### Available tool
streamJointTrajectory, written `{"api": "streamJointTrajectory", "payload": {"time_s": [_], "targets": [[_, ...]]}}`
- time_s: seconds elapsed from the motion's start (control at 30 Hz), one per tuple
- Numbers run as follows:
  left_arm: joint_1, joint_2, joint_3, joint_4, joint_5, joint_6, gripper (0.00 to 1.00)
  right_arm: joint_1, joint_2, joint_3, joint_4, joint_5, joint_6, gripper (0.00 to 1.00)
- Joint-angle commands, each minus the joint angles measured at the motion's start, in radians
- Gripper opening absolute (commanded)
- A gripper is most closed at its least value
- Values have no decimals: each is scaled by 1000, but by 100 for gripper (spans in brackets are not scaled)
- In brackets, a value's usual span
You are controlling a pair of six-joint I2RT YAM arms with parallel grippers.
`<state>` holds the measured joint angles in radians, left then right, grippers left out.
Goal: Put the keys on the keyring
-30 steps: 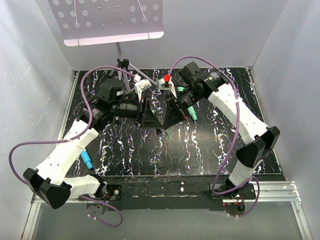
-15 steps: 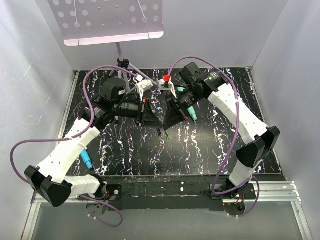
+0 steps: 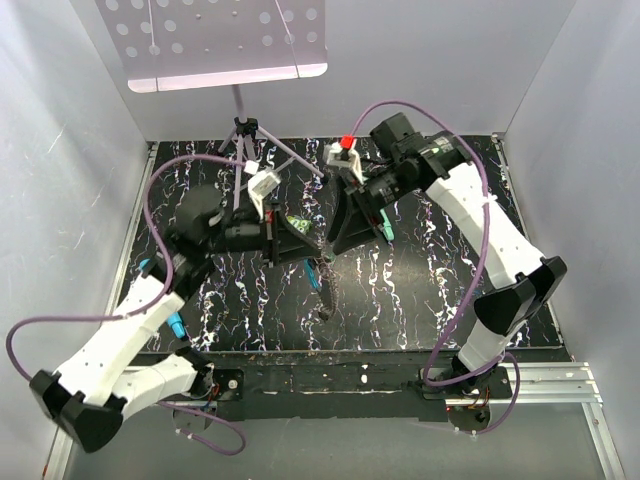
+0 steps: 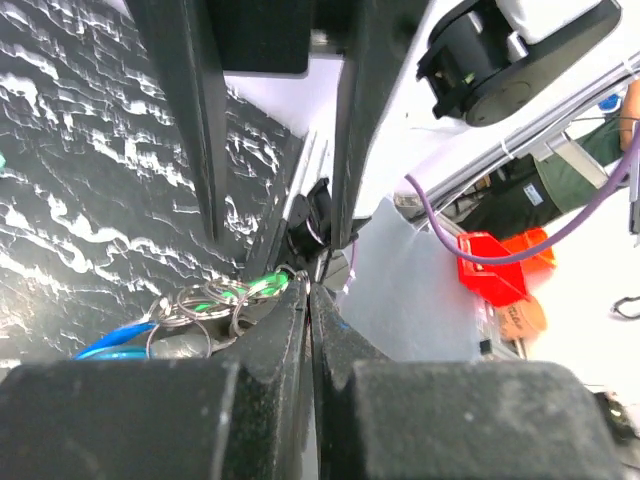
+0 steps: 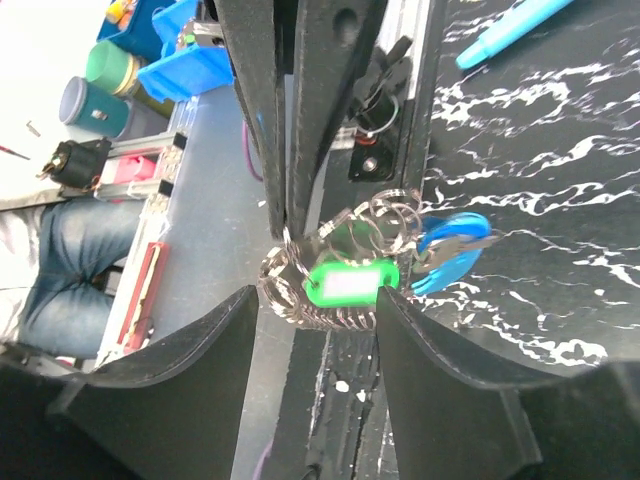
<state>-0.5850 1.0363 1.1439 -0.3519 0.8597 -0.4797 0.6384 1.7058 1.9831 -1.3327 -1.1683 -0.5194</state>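
L fingers (image 4: 300, 335) are pinched right together, no gap btwn them, clamping the keyring (image 4: 190, 312) by its bunch of metal loops just off their tips. The blue clasp (image 4: 110, 342) and a sliver of green lie just beside the pinch. My read is that the L arm is acting as the vise, holding the bunch up off the counter (image 4: 80, 150) and steady so the other arm can work on it. R fingers (image 5: 225, 350) stand wide, one on each side of the green key tag (image 5: 350, 285), which sits in the gap near their tips w/ the loops around it. Can't tell if either finger touches it, but nothing looks squeezed. That wide stance looks like a regrip or a let-go, not a hold. From above, both sets of tips meet nose to nose over mid-counter, and the beaded chain (image 3: 325, 298) trails from btwn them toward the arm bases. The keys can't be made out for sure: too small and buried in the bunch, so whether any is threaded on is unclear. A teal pen (image 5: 515, 28) lies on the counter well away from the R tips, out of play. W/ only one pinch on the bunch, any tug from the R side could swing or slip it.
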Motion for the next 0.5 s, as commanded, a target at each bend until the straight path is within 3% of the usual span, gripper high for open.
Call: {"api": "streamJointTrajectory", "payload": {"time_s": [0.0, 0.17, 0.33, 0.47], "targets": [[-7, -148, -225, 702, -80, -221, 0, -65, -83, 98, 1, -93, 16, 59], [-12, -162, -439, 1239, -237, -327, 0, -88, -117, 95, 65, -129, 67, 59], [-35, -35, -559, 1768, -424, -407, 0, -91, -133, 97, 182, -156, 172, 58], [-88, 76, -529, 1892, -487, -430, 0, -89, -126, 108, 297, -133, 315, 55]]}}
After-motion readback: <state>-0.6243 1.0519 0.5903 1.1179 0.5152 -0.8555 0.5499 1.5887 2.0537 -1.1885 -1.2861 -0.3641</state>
